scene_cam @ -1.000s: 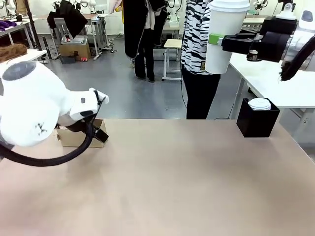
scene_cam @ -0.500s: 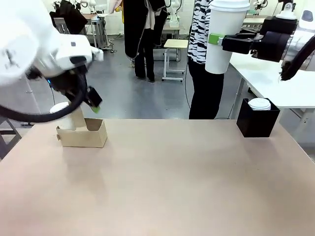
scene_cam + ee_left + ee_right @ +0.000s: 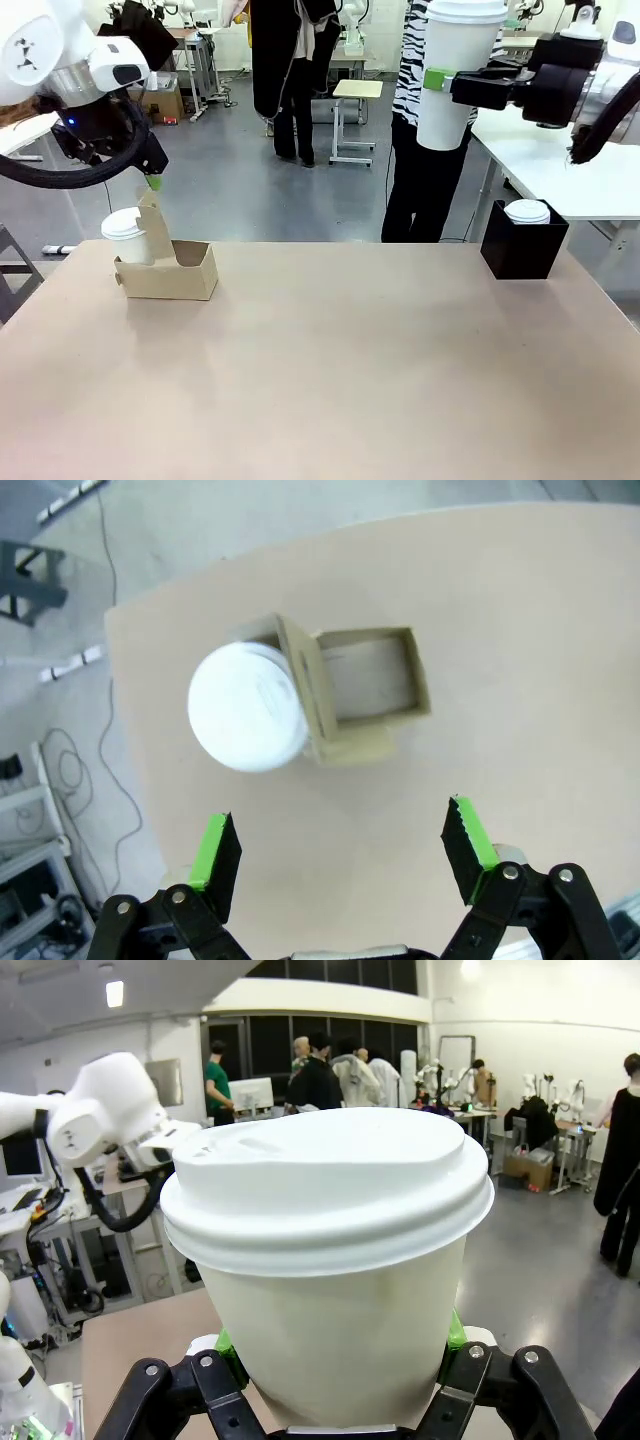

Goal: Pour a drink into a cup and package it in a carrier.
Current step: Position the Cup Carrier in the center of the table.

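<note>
L arm (image 3: 70,70) risen above carrier (image 3: 178,276), jaws released; R jaws grip cup (image 3: 452,85), seemingly upright.

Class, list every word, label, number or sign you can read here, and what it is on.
No text reads clearly anywhere.
Plain, no print: raised cup, seated cup.
Too small to read: faint mark inside carrier.
No letters legible: small black emblem on left arm.
</note>
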{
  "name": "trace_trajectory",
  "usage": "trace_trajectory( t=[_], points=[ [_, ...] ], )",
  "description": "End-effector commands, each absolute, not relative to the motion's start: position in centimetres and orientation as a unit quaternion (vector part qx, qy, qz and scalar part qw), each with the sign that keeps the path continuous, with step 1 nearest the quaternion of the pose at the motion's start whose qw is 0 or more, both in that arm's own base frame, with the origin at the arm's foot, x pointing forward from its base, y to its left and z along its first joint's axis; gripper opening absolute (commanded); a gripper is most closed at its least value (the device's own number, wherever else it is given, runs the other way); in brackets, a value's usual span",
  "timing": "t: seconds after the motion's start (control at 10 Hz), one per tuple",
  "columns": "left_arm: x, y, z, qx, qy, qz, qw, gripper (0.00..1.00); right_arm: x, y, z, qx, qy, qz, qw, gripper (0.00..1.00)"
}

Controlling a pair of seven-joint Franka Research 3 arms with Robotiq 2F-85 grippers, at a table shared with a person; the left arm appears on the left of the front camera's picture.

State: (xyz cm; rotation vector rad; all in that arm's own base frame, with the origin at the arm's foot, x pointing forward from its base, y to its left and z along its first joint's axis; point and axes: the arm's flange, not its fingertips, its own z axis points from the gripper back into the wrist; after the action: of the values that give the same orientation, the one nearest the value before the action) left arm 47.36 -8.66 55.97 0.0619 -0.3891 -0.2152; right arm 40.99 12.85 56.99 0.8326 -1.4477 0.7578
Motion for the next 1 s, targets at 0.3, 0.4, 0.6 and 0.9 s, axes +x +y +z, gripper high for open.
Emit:
trace_trajectory(
  t=[0.3,0.4,0.6,0.9],
  points=[
    [54.3,-8.9,53.0,0.038,-0.183,-0.054,0.981,1.0,41.2,13.0,57.3,0.364,-0.632,0.326,0.601,0.8],
    [53.8,-10.1,53.3,0.041,-0.153,-0.076,0.984,1.0,41.2,13.0,57.3,0.364,-0.632,0.326,0.601,0.8],
    [53.6,-7.9,52.6,0.021,-0.172,-0.065,0.983,1.0,41.2,13.0,57.3,0.364,-0.632,0.326,0.601,0.8],
    [55.8,-8.0,51.4,0.023,-0.152,-0.037,0.987,1.0,41.2,13.0,57.3,0.364,-0.632,0.326,0.601,0.8]
  ],
)
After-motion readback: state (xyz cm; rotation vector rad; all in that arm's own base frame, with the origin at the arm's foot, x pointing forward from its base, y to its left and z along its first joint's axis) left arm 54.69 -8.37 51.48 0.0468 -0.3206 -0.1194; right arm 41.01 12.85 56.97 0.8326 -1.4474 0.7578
